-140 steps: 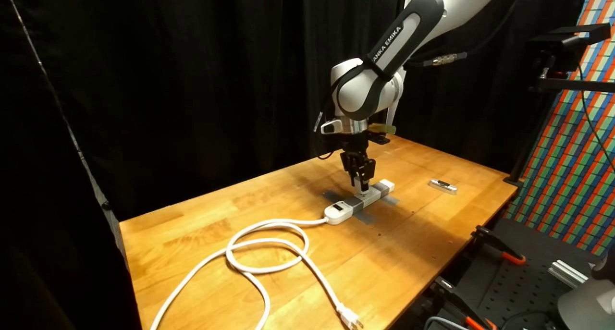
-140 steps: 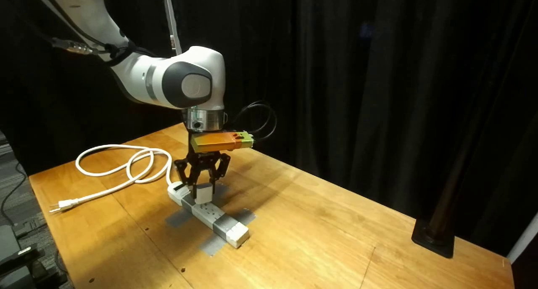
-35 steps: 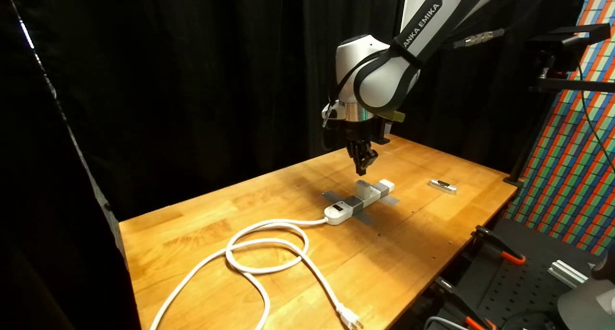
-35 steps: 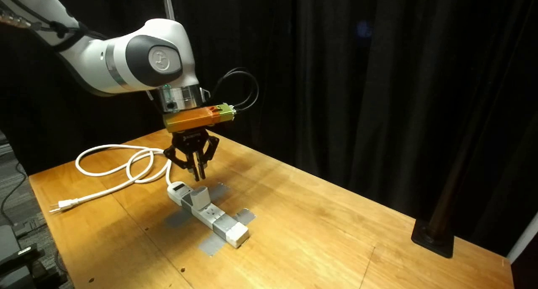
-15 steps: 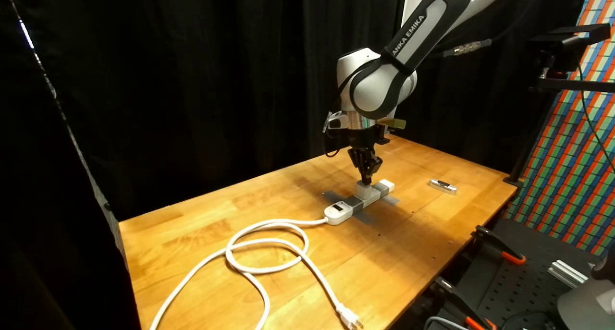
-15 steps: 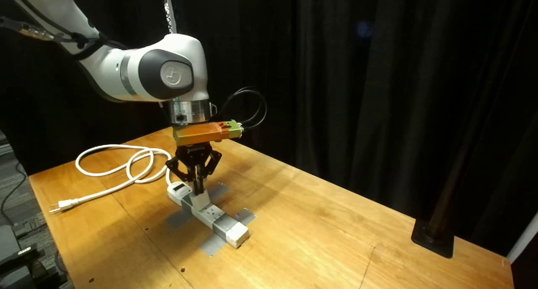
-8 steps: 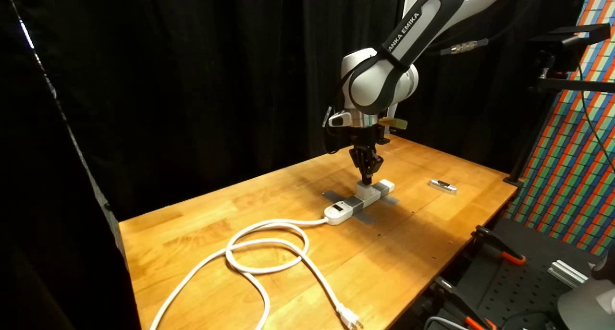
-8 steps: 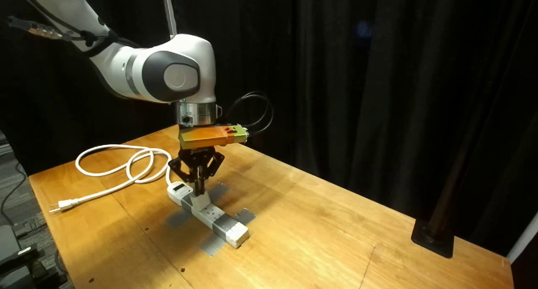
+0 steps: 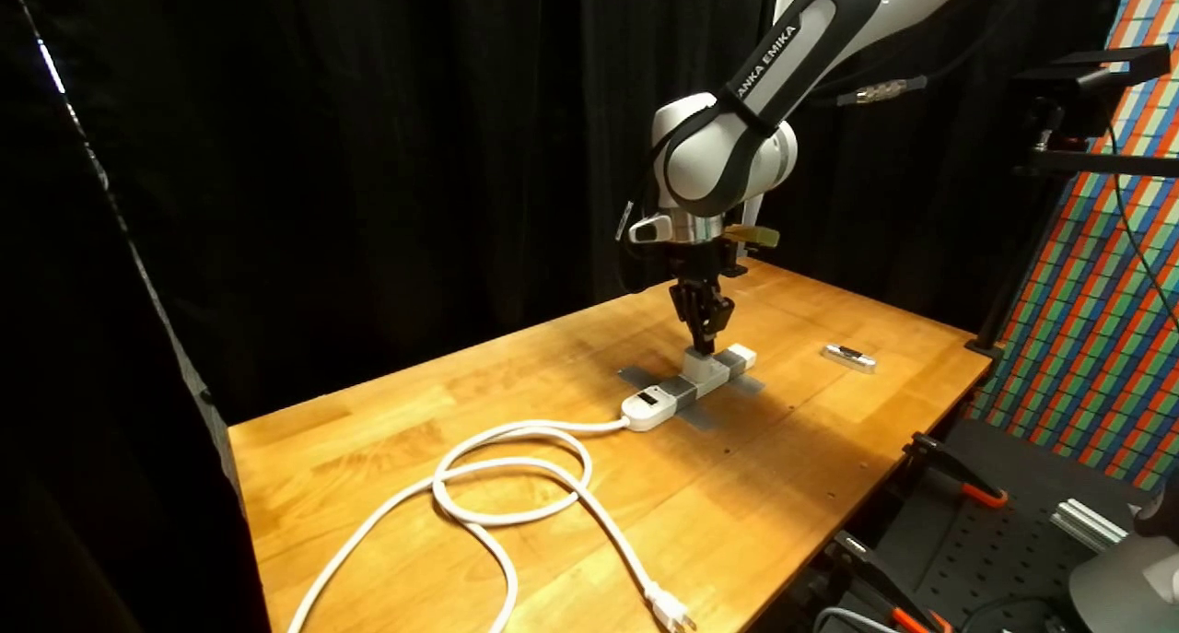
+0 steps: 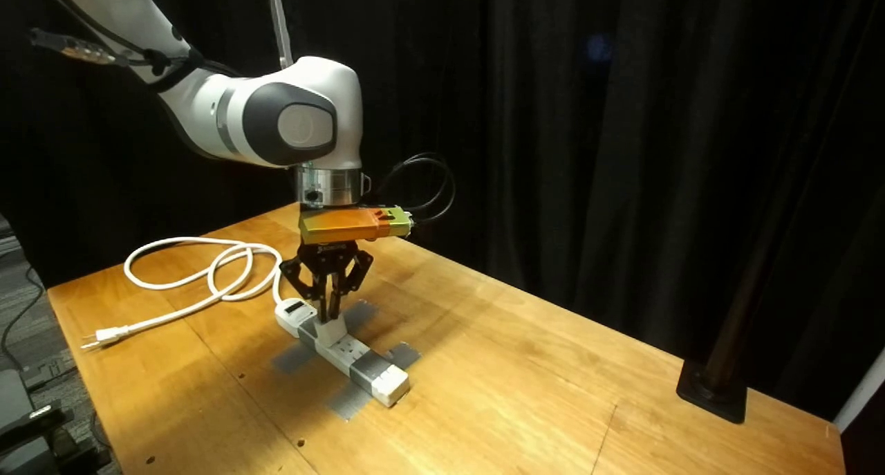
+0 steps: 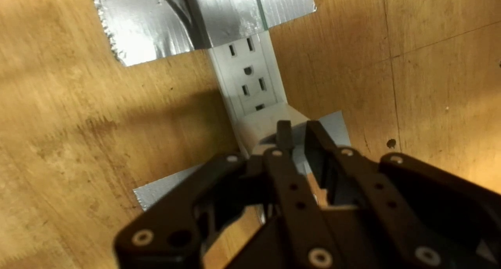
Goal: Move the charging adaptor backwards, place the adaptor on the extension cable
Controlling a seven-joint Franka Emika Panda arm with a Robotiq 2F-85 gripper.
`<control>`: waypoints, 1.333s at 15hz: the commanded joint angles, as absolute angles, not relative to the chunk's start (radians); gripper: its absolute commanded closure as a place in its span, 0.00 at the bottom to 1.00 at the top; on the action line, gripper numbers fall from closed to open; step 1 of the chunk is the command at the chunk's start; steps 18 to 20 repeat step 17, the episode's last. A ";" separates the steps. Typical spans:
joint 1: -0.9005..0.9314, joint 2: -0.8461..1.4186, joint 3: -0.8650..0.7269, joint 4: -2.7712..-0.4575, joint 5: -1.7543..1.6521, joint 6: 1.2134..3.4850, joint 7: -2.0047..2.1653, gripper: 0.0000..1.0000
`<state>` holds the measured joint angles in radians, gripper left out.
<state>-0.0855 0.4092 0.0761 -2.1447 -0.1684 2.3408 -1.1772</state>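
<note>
1. In an exterior view: charging adaptor [image 9: 700,368] on extension cable [image 9: 649,410], well in from surface [image 9: 387,430] far edge.
2. In an exterior view: gripper [image 10: 329,317] at its top, barely spread.
3. Wrist view: nothing pinched. We judge: seating step; next, press straight down.

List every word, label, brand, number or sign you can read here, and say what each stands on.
"ANKA EMIKA": on the robot arm; any start is covered by the black strap.
Pale marking on the end effector: too blurred to read.
Round mark on the joint cover: too faint to make out.
Pale mark on the lower orange-handled clamp: too small to read.
No legible text on the charging adaptor or extension cable.
</note>
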 commanded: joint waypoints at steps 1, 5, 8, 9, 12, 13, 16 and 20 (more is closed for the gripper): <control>-0.049 0.383 0.064 -2.171 -0.210 2.362 -1.121 0.49; -0.004 0.301 0.072 -2.215 -0.279 2.364 -1.046 0.22; 0.021 0.221 0.084 -2.250 -0.301 2.359 -1.007 0.01; 0.026 0.198 0.090 -2.256 -0.293 2.342 -1.007 0.00; 0.027 0.139 0.100 -2.256 -0.246 2.192 -1.038 0.00; 0.011 0.137 0.104 -2.239 -0.193 2.081 -1.108 0.00; -0.043 0.155 0.053 -2.259 -0.129 1.966 -1.266 0.00; 0.004 0.157 0.074 -2.237 -0.171 2.002 -1.163 0.00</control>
